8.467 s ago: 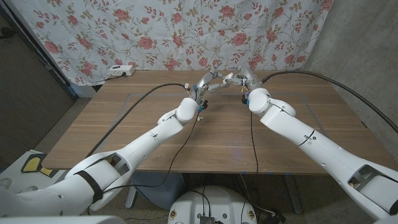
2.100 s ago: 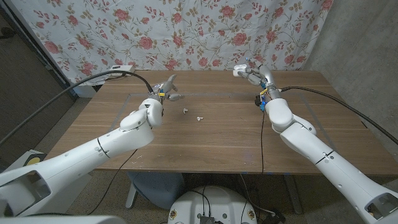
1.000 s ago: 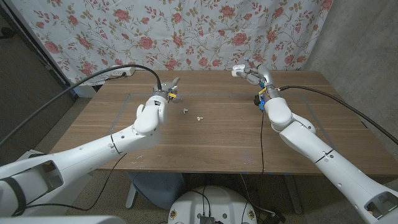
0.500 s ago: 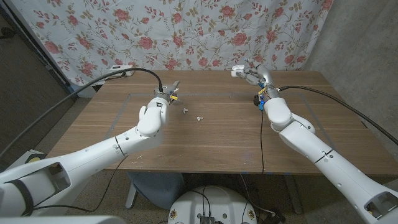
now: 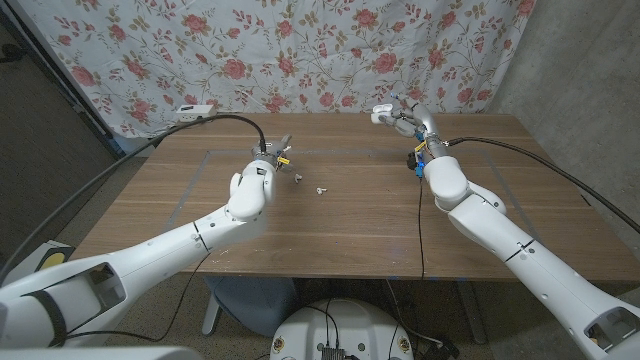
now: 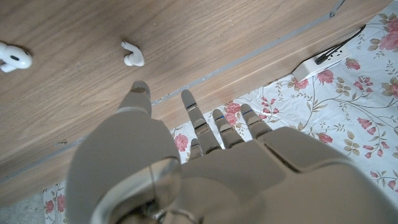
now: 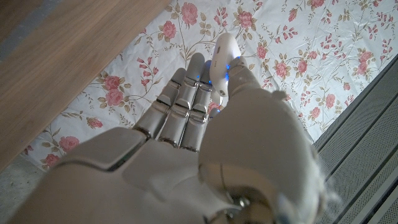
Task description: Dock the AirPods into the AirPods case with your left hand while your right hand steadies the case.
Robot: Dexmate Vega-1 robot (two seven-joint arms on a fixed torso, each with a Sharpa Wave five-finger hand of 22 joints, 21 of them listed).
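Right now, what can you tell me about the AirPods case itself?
The AirPods case is small, white, rounded and glossy, plastic by its look. The right hand holds it raised above the table's far right part. In the right wrist view its rounded end pokes out past the fingers, against the flowered cloth. Whether the lid is open cannot be told. Neither earbud touches it.

Brown wood-grain tabletop w/ thin grey tape lines. Two white AirPods on it. White AirPods case in silver-grey right hand; left hand silver-grey, yellow tag at wrist. Backdrop cloth: white, pink-red roses, green-brown stems. White power strip. Arms white, cables black.
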